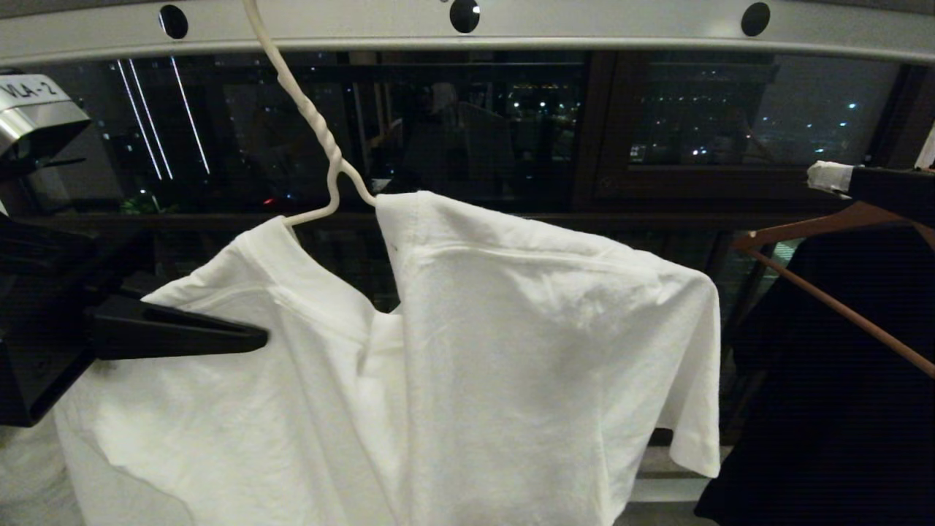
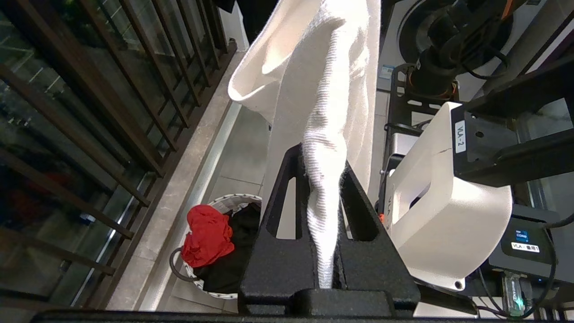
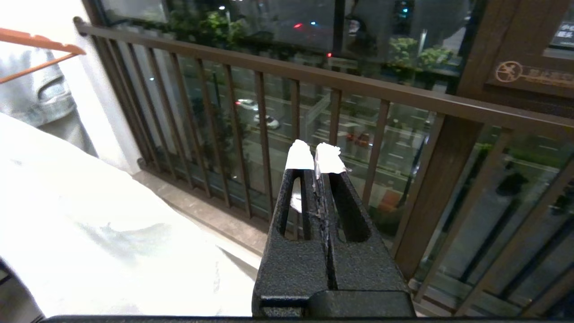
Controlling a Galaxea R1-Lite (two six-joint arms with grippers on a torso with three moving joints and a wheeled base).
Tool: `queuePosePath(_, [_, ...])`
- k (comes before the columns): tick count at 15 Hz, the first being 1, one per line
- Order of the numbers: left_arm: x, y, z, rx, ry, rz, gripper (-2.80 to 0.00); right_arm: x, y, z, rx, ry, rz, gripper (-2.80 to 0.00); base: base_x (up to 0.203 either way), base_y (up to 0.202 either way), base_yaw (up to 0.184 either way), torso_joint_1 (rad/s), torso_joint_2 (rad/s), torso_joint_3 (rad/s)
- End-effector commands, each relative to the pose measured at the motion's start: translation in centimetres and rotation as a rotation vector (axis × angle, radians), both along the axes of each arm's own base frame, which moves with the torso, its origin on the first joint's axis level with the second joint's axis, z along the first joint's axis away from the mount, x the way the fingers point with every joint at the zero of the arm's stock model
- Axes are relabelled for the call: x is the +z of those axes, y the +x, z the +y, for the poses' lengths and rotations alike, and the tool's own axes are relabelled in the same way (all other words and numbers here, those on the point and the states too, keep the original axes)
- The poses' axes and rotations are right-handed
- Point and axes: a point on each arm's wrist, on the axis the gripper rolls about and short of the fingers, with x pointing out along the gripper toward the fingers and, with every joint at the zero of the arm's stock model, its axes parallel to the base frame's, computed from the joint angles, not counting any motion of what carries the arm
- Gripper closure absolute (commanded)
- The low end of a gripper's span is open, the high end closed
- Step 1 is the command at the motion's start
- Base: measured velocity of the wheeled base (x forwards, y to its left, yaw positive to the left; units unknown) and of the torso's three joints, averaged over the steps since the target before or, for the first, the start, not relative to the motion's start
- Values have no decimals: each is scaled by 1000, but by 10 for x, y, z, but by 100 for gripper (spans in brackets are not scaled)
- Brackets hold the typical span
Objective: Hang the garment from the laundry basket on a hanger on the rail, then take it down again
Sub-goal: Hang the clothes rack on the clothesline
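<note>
Hanging below the rail (image 1: 584,33) on the hanger (image 1: 321,146), the garment (image 1: 511,351) is light, limp, easily bunched cloth best gripped near the collar, where the left tool (image 2: 323,179) is clamped on a fold, while the right tool (image 3: 316,157) is closed empty.

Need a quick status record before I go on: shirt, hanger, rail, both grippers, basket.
garment: white T-shirt draped on the hanger, uneven
hanger: white wire hanger, hook up at the rail
rail: grey beam with holes overhead
left gripper: shut on the T-shirt's fabric
right gripper: shut, empty, off to the right
laundry basket: on the floor, red and black clothes inside
</note>
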Motion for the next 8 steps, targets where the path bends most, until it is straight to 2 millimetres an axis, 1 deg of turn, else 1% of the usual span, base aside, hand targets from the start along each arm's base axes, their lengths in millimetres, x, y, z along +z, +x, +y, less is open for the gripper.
queuePosePath(1, [-1,-1,0,-3,-4,12,0,0,-1,0,6,1,-1,0,0,0,0,0,0,0])
queuePosePath(4, [-7,-4,0,13,0,62,0,1,-2,-1,6,2,-7,0,0,0,0,0,0,0])
queuePosePath(8, [-4,-9,1,64,14,100,0,2,-3,0,11,2,-12,0,0,0,0,0,0,0])
